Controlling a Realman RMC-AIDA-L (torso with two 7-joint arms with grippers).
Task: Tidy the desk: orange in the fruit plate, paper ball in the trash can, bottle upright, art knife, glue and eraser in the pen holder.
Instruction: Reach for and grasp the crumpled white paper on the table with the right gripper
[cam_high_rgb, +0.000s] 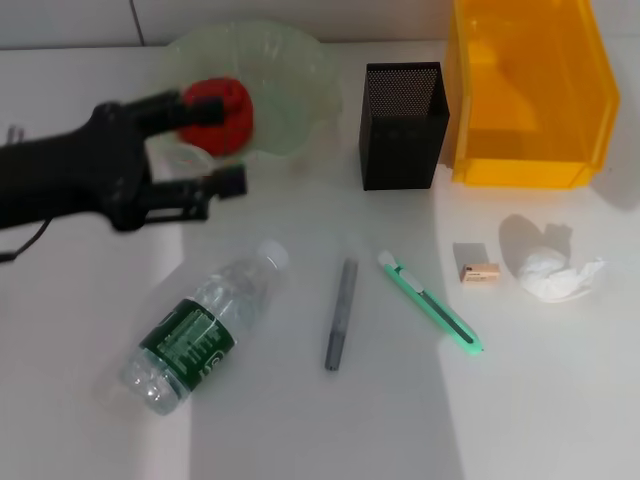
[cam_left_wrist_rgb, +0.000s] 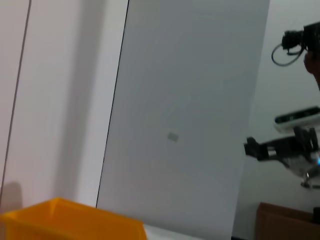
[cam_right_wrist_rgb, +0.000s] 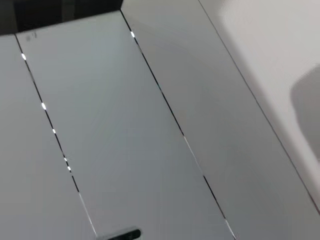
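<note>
Desk (cam_high_rgb: 300, 430) was white and sunlit, with the clutter spread across it. Biggest thing on it was the yellow bin (cam_high_rgb: 530, 100) at the far right corner, open side up. Over on the far left sat the pale green fruit plate (cam_high_rgb: 290, 80), and the orange (cam_high_rgb: 220, 115), which looked red here, was right over its near rim. The left gripper (cam_high_rgb: 210, 145) reached in from the left, jaws spread wide, one finger (cam_high_rgb: 160, 108) well above the orange and the other (cam_high_rgb: 215, 185) well short of it on the near side, so the fruit was not clamped. Between plate and bin stood the black mesh pen holder (cam_high_rgb: 403, 125), upright. Nearer in, the bottle (cam_high_rgb: 205, 328) lay on its side, cap toward the plate. Just beside it to the right lay the grey glue stick, then the green art knife (cam_high_rgb: 432, 300), angled. Farther right sat the paper ball (cam_high_rgb: 555, 272), and the small eraser (cam_high_rgb: 480, 272) just beside it. The right gripper appeared only at the right edge of the left wrist view.
</note>
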